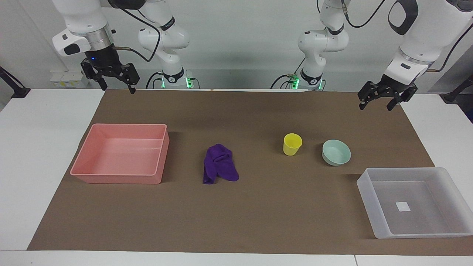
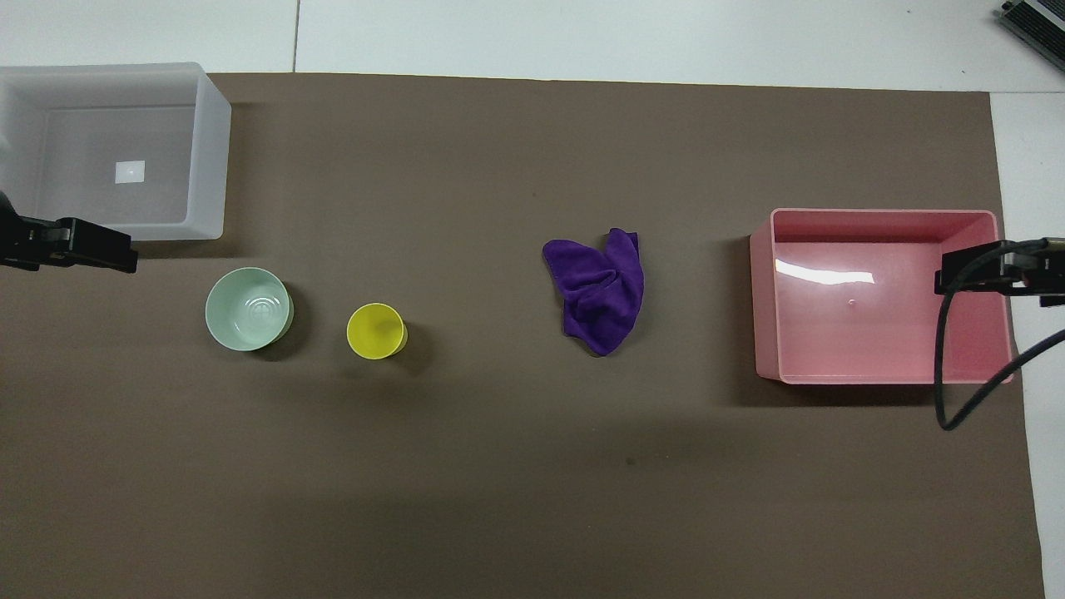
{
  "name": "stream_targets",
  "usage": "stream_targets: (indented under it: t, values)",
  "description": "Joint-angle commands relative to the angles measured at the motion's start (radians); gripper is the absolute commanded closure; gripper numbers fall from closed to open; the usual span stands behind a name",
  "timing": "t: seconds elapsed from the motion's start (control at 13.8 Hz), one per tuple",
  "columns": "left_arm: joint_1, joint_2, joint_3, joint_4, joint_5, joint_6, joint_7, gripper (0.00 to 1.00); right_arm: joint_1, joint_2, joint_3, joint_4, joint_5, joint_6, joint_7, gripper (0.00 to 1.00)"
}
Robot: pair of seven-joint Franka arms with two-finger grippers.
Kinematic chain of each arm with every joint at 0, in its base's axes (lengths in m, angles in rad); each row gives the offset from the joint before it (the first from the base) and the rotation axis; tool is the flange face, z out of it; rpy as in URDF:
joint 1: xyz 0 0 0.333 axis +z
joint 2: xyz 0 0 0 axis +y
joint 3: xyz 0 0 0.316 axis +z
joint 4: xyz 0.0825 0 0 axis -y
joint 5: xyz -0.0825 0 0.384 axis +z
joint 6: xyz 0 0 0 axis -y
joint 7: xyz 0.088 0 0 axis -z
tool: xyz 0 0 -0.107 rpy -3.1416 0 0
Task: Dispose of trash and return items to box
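The trash, a crumpled purple cloth (image 1: 220, 164) (image 2: 601, 291), lies in the middle of the brown mat. Toward the left arm's end a yellow cup (image 1: 292, 144) (image 2: 376, 331) stands upright beside a mint-green bowl (image 1: 336, 152) (image 2: 248, 309). The translucent box (image 1: 364, 184) (image 2: 212, 166), with a white square on its floor, sits farther from the robots than the bowl. My left gripper (image 1: 375, 106) hangs open and empty high over the mat's edge at the left arm's end. My right gripper (image 1: 117, 89) hangs open and empty high over the mat's right-arm end.
A pink rectangular tub (image 1: 162, 155) (image 2: 761, 291) with nothing in it stands at the right arm's end of the mat. White table surface (image 1: 37, 147) borders the mat. A black cable (image 2: 944, 383) droops from the right gripper over the pink tub's corner.
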Motion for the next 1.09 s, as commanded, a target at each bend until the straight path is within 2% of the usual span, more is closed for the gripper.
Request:
stream_targets:
  t: [0.0, 0.36, 0.65, 1.02]
  values:
    - [0.006, -0.025, -0.005, -0.046, 0.016, 0.025, 0.003, 0.0, -0.021, -0.016, 0.003, -0.013, 0.024, -0.006, -0.031, 0.0]
    - [0.001, -0.05, -0.005, -0.155, 0.016, 0.178, -0.001, 0.0, -0.021, -0.038, 0.005, -0.055, 0.024, 0.0, -0.031, 0.0]
    - [0.008, -0.062, -0.005, -0.337, 0.016, 0.359, -0.007, 0.0, -0.015, -0.045, 0.005, -0.072, 0.024, 0.014, -0.032, 0.0]
    - [0.012, -0.036, -0.005, -0.54, 0.016, 0.633, -0.016, 0.0, 0.037, -0.018, 0.016, -0.118, 0.028, 0.159, -0.011, 0.0]
